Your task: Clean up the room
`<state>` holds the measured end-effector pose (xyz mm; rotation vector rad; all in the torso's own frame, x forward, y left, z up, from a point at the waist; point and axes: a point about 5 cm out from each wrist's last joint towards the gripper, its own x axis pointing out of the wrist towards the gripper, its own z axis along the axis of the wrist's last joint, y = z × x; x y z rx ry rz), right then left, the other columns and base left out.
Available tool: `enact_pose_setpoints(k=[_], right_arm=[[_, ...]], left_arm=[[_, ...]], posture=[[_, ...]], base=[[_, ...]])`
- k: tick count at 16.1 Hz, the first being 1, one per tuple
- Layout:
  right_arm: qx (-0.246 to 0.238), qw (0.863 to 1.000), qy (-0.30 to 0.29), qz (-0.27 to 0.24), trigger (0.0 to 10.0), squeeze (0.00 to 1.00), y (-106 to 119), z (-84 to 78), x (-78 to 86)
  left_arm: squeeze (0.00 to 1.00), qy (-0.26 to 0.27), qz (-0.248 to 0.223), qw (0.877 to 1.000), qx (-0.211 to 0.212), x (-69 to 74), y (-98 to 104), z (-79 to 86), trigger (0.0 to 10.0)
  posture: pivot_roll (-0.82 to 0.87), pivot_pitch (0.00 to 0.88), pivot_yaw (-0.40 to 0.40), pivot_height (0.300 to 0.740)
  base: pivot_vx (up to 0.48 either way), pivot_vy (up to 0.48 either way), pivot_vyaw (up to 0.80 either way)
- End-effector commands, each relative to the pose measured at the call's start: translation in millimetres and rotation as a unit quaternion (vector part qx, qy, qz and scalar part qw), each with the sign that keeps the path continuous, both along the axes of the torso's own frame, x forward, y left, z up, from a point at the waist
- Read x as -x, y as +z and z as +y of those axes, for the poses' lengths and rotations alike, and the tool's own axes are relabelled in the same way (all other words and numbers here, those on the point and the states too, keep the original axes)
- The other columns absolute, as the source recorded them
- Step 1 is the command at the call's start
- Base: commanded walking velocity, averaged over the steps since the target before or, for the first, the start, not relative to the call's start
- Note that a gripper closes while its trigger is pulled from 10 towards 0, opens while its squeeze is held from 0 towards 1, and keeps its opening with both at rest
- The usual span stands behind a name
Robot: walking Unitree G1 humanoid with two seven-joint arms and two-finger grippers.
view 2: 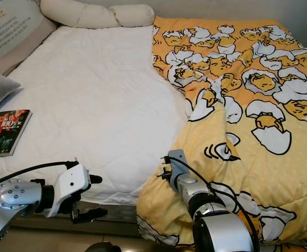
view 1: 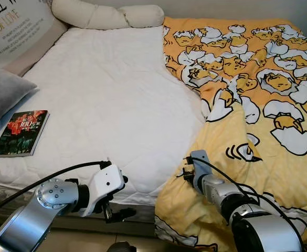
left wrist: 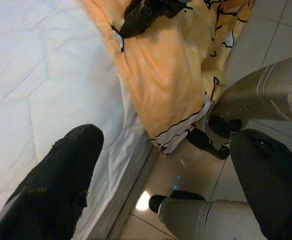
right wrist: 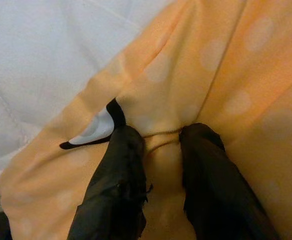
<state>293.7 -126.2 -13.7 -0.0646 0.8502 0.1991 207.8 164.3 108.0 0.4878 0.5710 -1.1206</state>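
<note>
Blanket: the yellow blanket covers the robot's right half of the bed, its near edge bunched and hanging off the white mattress.
Right gripper: we see the right gripper pinching a fold of that near edge between its fingers.
Left gripper: the left gripper hangs spread wide beside the mattress edge, holding nothing.
Handling: we judge the blanket soft, limp and light; it will drape and drag, so a thick fold at the hem holds best.
Other: a book lies by the grey pillow.
</note>
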Motion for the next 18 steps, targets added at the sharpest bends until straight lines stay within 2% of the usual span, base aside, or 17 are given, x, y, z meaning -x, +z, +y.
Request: enact_pose_setpoints(k=[1, 5, 8, 9, 10, 11, 12, 13, 14, 17, 18], right_arm=[[-0.010, 1.000, -0.007, 0.026, 0.0, 0.00, -10, -1.1, 11.1], [-0.042, 0.999, -0.012, 0.023, 0.0, 0.00, -8, 1.1, 9.1], [-0.135, 0.991, 0.023, 0.004, 0.0, 0.00, 6, 3.7, -2.4], [-0.198, 0.978, 0.062, -0.004, 0.0, 0.00, 16, 8.9, -7.5], [-0.209, 0.975, 0.070, -0.005, 0.0, 0.00, 18, 9.6, -8.0], [-0.258, 0.955, 0.144, -0.002, 0.0, 0.00, 26, 13.7, -7.8], [-0.278, 0.943, 0.185, 0.000, 0.0, 0.00, 29, 15.6, -6.6], [-0.284, 0.938, 0.197, 0.002, 0.0, 0.00, 30, 16.2, -6.1], [-0.313, 0.913, 0.260, 0.011, 0.0, 0.00, 35, 18.3, -1.6], [-0.373, 0.824, 0.425, 0.037, 0.0, 0.00, 51, 16.4, 23.0], [-0.378, 0.814, 0.439, 0.038, 0.0, 0.00, 53, 15.4, 26.1]], left_arm=[[0.00, 0.005, -0.006, 1.000, 0.001, -0.4, 4, 1.6, 10.0], [0.00, 0.013, -0.011, 1.000, 0.003, -3.5, 2, 1.3, 10.0], [0.00, 0.026, -0.028, 0.999, 0.014, -16.1, -1, -3.0, 10.0], [0.00, 0.029, -0.035, 0.999, 0.017, -21.5, -1, -4.8, 10.0], [0.00, 0.029, -0.036, 0.999, 0.018, -22.4, -1, -5.3, 10.0], [0.00, 0.030, -0.046, 0.998, 0.021, -30.3, -1, -8.0, 10.0], [0.00, 0.030, -0.051, 0.998, 0.022, -33.8, 0, -9.3, 10.0], [0.00, 0.030, -0.052, 0.998, 0.023, -35.0, 0, -9.7, 10.0], [0.00, 0.030, -0.058, 0.998, 0.024, -39.5, 1, -10.6, 10.0], [0.00, 0.031, -0.066, 0.997, 0.026, -46.2, 2, -9.4, 10.0], [0.00, 0.030, -0.067, 0.997, 0.025, -46.7, 2, -8.8, 10.0]], posture=[[0.22, 0.041, 0.031, 0.740], [0.20, 0.021, 0.026, 0.740], [0.14, 0.000, 0.019, 0.740], [0.12, 0.000, 0.021, 0.740], [0.12, 0.000, 0.021, 0.740], [0.10, 0.000, 0.026, 0.740], [0.09, 0.000, 0.029, 0.740], [0.09, 0.000, 0.029, 0.740], [0.09, 0.000, 0.032, 0.740], [0.08, 0.000, 0.032, 0.740], [0.08, 0.000, 0.035, 0.740]], base=[[0.000, 0.000, 0.00], [0.000, 0.000, 0.00], [0.000, 0.000, 0.00], [0.000, 0.000, 0.00], [0.000, 0.000, 0.00], [0.000, 0.000, 0.00], [0.000, 0.000, 0.00], [0.000, 0.000, 0.00], [0.000, 0.000, 0.00], [0.000, 0.000, 0.00], [0.000, 0.000, 0.00]])
